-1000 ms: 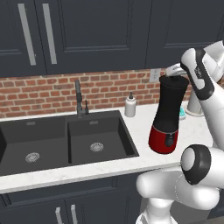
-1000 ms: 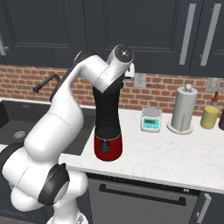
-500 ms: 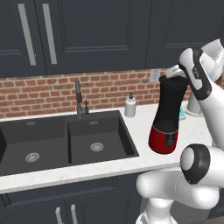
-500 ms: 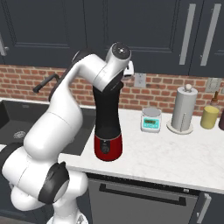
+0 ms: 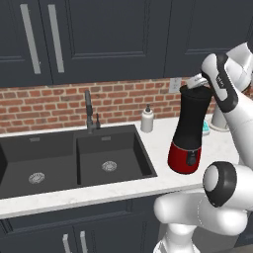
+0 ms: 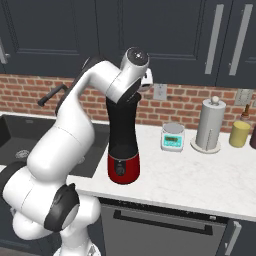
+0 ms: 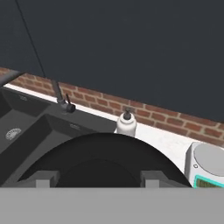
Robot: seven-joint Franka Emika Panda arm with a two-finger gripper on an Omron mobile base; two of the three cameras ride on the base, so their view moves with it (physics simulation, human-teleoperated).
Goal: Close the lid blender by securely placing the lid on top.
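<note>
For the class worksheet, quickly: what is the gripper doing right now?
Gripper: shut on the flat round black lid, at the tall black blender jar's rim.

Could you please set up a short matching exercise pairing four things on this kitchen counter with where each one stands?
Things:
1. blender
2. soap bottle
3. faucet
4. paper towel roll

Places:
A. behind the sink, at the brick wall
B. at the wall, just right of the sink's back corner
C. right of the small kitchen scale
D. on the counter between sink and scale, under the hand

Pairs: 1-D, 2-B, 3-A, 4-C
</note>
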